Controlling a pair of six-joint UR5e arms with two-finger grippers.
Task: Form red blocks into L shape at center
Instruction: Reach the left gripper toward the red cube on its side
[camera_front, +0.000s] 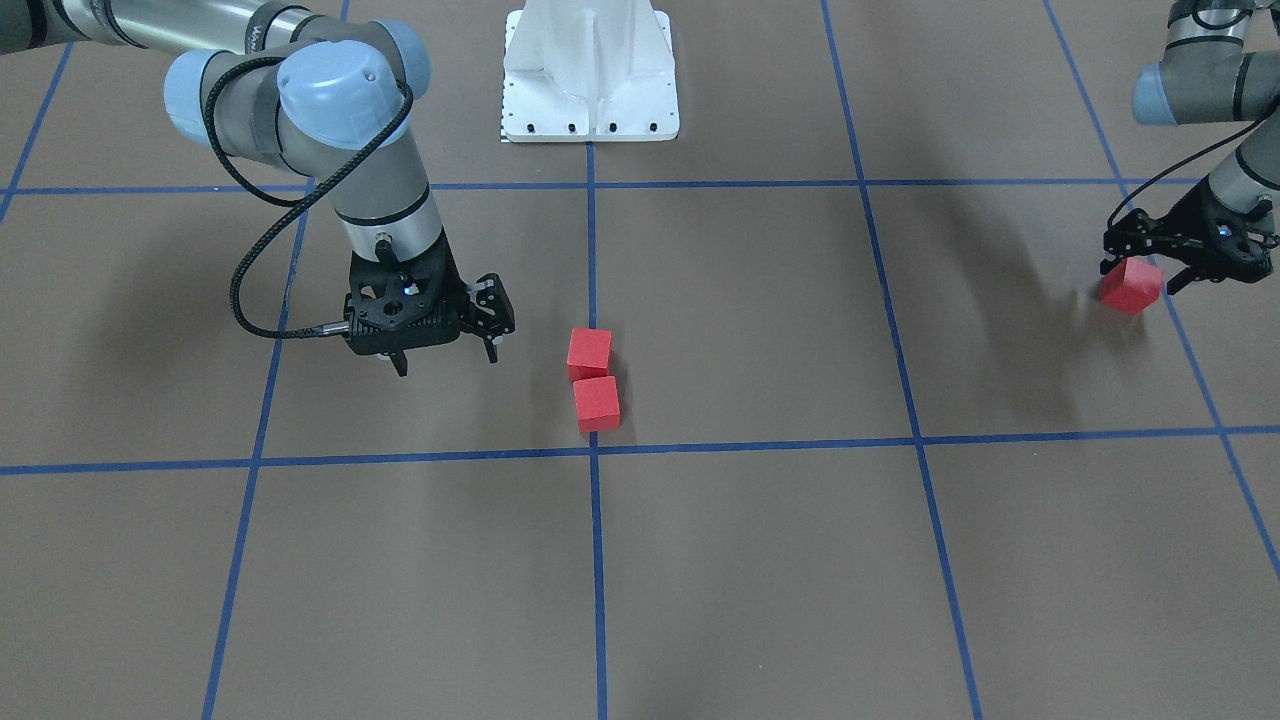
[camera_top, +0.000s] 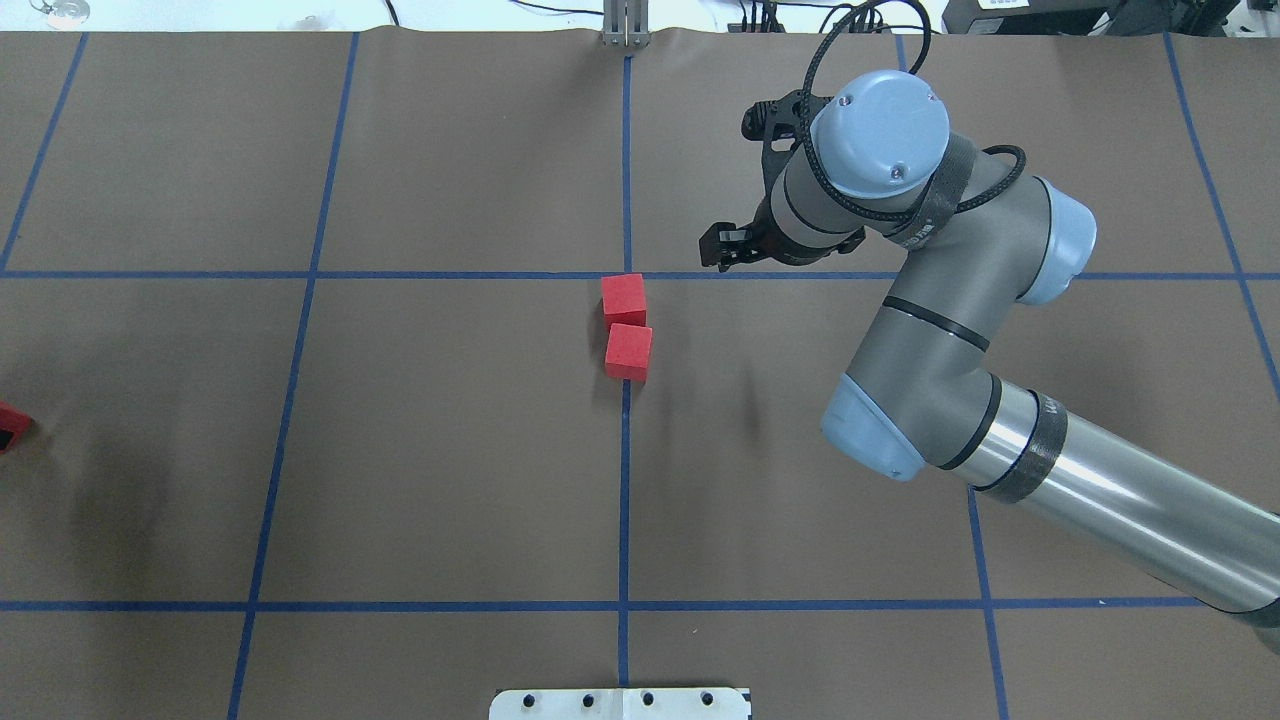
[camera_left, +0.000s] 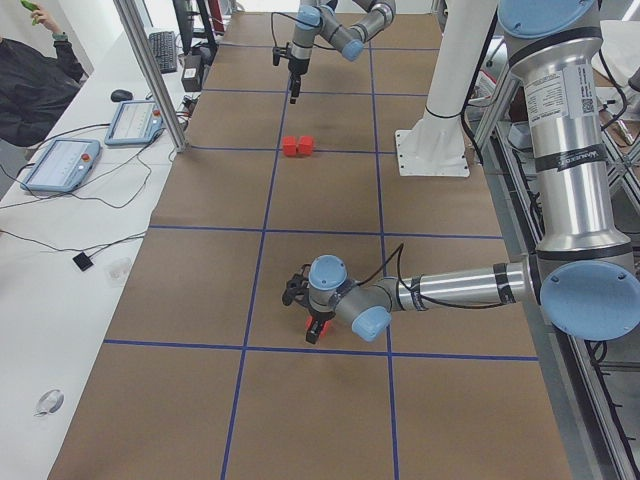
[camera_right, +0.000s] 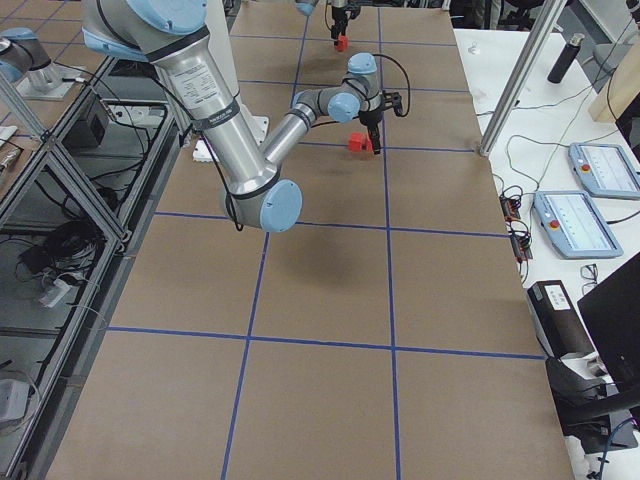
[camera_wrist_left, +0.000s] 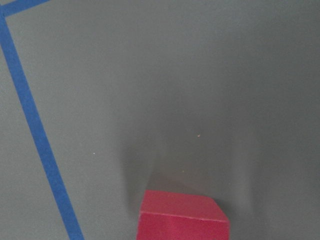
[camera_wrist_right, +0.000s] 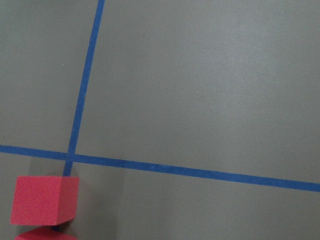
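The left claw (camera_front: 1142, 272) is open around a red block (camera_front: 1128, 290), which sits tilted between its fingers, well out at about 2 o'clock from the center (camera_front: 595, 450) in the front-facing view. The right claw (camera_front: 445, 357) hangs wide open and empty at 10 o'clock from the center. The other 2 red blocks (camera_front: 589, 353) touch in a column on the blue tape line (camera_front: 591, 250), just at 12 o'clock.

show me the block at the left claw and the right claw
block at the left claw, front-facing view, on its red front face
right claw (camera_front: 446, 362), front-facing view, midway between its fingertips
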